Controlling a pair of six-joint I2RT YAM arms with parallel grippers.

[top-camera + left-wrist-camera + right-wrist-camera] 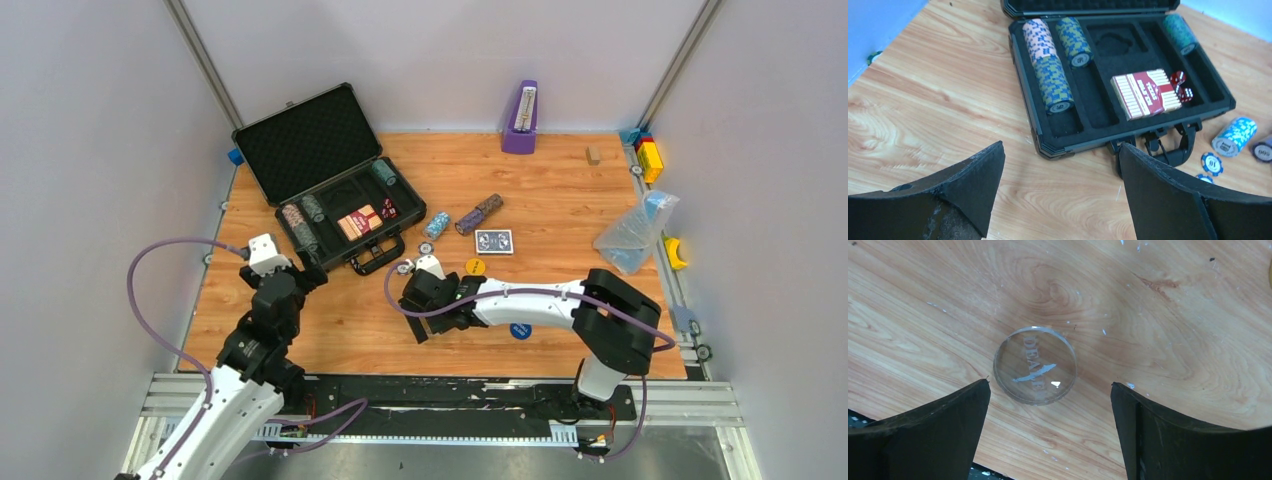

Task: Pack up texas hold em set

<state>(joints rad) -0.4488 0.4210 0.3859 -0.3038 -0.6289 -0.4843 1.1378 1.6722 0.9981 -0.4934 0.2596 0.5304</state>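
The dark grey briefcase (300,150) lies open at the back left. In the left wrist view its foam tray (1083,145) holds several striped chip rolls (1053,82), a red card deck (1145,94) and red dice (1182,85). On the table lie a light-blue chip roll (437,224), a purple roll (478,214), a blue card deck (493,241), a yellow button (475,266), a blue button (520,330) and loose chips (426,249). My left gripper (308,277) (1060,146) is open and empty, just short of the case's near edge. My right gripper (437,322) (1050,385) is open, with a clear dealer button (1035,365) flat on the wood just beyond its fingertips.
A purple metronome (520,118) stands at the back. Coloured toy blocks (648,155), a small wooden block (593,155) and a clear plastic bag (635,232) are at the right. The table's near edge shows just below the right gripper's left finger (923,430).
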